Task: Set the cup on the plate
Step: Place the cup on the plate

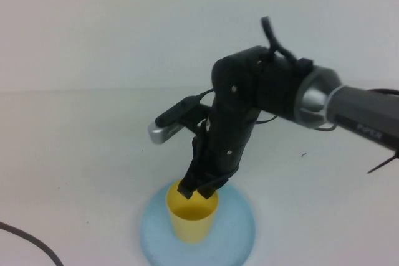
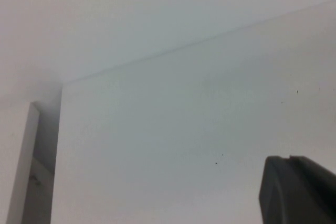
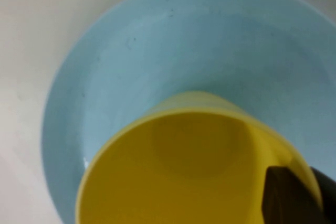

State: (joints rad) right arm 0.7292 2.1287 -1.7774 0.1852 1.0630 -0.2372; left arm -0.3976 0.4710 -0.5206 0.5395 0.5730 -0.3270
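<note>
One yellow cup (image 1: 191,216) stands upright on one light blue plate (image 1: 237,232), near the front edge of the white table (image 1: 75,154). The right gripper (image 1: 199,186) reaches down from the right arm (image 1: 274,85) to the cup's rim, its fingers clenched on the rim, one inside and one outside. The left gripper (image 2: 296,190) shows only as a dark tip over bare table; I cannot tell how its jaws stand

Bright, even light; soft blur.
</note>
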